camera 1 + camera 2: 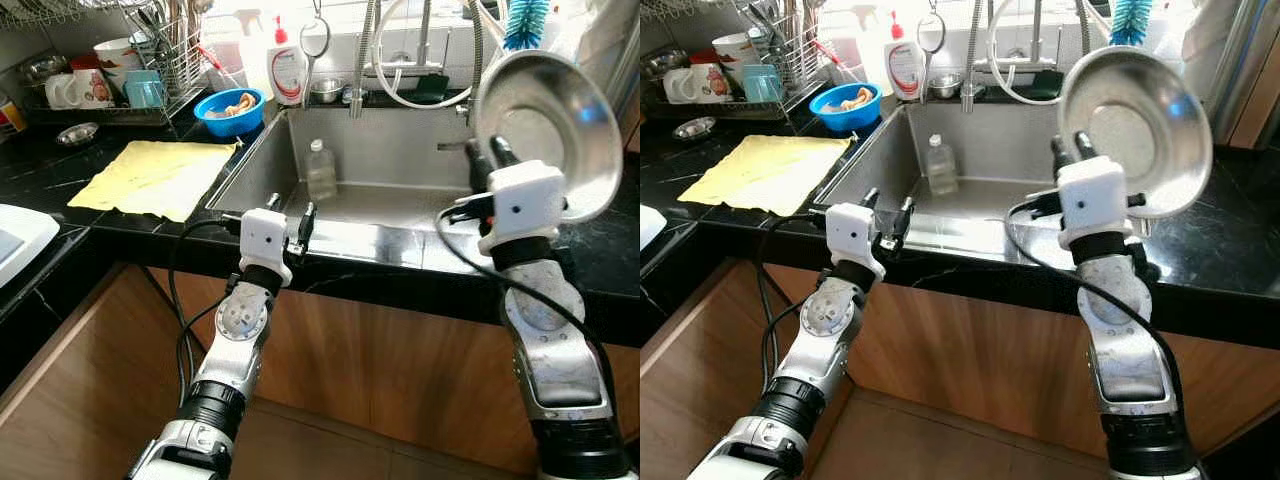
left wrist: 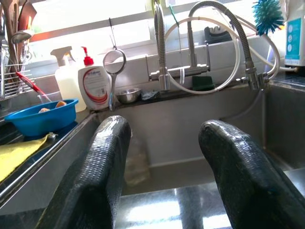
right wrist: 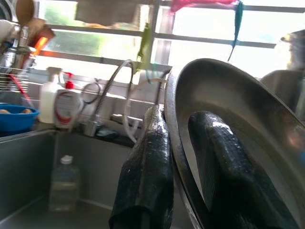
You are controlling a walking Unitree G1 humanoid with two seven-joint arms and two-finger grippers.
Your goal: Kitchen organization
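My right gripper (image 1: 487, 158) is shut on the rim of a shiny steel bowl (image 1: 550, 125). It holds the bowl tilted on edge in the air, above the black counter at the sink's right end. In the right wrist view one finger (image 3: 147, 167) lies outside the rim and the other inside the bowl (image 3: 248, 124). My left gripper (image 1: 290, 207) stands open and holds nothing at the front edge of the steel sink (image 1: 400, 140). A clear plastic bottle (image 1: 320, 172) stands upright in the sink basin.
A yellow cloth (image 1: 155, 175) lies on the black counter left of the sink. Behind it are a blue bowl (image 1: 230, 110) with food and a dish rack (image 1: 110, 80) with cups. A soap bottle (image 1: 287, 70) and the faucet (image 1: 362, 60) line the back ledge.
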